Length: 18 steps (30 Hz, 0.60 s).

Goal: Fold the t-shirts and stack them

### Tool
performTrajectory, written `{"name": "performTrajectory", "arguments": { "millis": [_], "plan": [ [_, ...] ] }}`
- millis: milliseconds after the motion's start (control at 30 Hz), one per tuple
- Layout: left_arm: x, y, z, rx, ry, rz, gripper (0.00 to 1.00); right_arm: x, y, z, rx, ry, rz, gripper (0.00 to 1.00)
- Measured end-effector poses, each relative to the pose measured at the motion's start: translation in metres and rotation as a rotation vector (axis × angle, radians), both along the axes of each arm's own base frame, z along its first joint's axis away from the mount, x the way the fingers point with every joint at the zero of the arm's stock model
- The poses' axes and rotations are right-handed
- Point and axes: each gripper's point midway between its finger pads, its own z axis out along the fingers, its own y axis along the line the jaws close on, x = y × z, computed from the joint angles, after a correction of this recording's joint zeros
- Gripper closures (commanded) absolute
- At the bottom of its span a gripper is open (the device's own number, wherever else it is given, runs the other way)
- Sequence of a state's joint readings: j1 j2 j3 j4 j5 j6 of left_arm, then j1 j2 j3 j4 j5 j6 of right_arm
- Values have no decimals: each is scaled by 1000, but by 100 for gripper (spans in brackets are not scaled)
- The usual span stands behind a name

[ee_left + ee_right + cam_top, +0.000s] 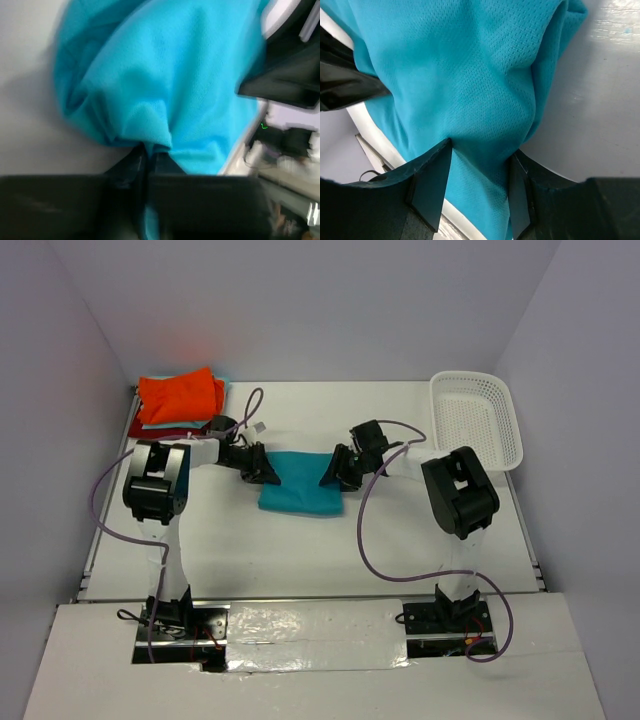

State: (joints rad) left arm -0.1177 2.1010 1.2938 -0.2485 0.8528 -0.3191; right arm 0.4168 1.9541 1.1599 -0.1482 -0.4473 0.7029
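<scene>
- At the middle of the desk (300, 550) lies the teal-blue shirt (300, 485), folded into a compact rectangle, with 1 claw at each of its short ends.
- On the shirt's left end, the left claw (262, 468) reaches in from the left arm.
- From the left wrist view, the left claw (146, 157) has its 2 fingers drawn almost together. A pinch of the teal-blue shirt (165, 75) is caught in the narrow gap, and the cloth gathers into creases running toward that point, so it grips the shirt.
- On the shirt's right end, the right claw (335, 472) meets the cloth.
- From the right wrist view, the right claw (477, 185) stands with its fingers partly apart. A thick fold of the teal-blue shirt (450, 75) fills the space between them and touches both, and the cloth puckers there, so it is clamped on the fold.
- At the far left corner of the desk sits a stack of 3 folded shirts, well apart from the teal-blue one.
- The orange shirt (180, 395) is on top, a thin sliver of the mint-aqua shirt (149, 424) shows under it, and the dark red shirt (168, 432) is at the bottom.
- At the far right corner stands a white mesh basket (475, 415), clear of both arms.
</scene>
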Motion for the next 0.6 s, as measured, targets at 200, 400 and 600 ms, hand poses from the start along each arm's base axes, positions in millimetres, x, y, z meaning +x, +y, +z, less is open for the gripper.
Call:
{"name": "performTrajectory", "arguments": {
  "millis": [200, 400, 600],
  "plan": [
    [-2, 3, -4, -23, 23, 3, 100, 2, -2, 1, 8, 3, -8, 41],
    [16, 38, 3, 85, -7, 67, 100, 6, -37, 3, -72, -8, -46, 38],
    [78, 80, 54, 285, -199, 92, 100, 8, -83, 18, -209, -41, -85, 38]
  ]
}}
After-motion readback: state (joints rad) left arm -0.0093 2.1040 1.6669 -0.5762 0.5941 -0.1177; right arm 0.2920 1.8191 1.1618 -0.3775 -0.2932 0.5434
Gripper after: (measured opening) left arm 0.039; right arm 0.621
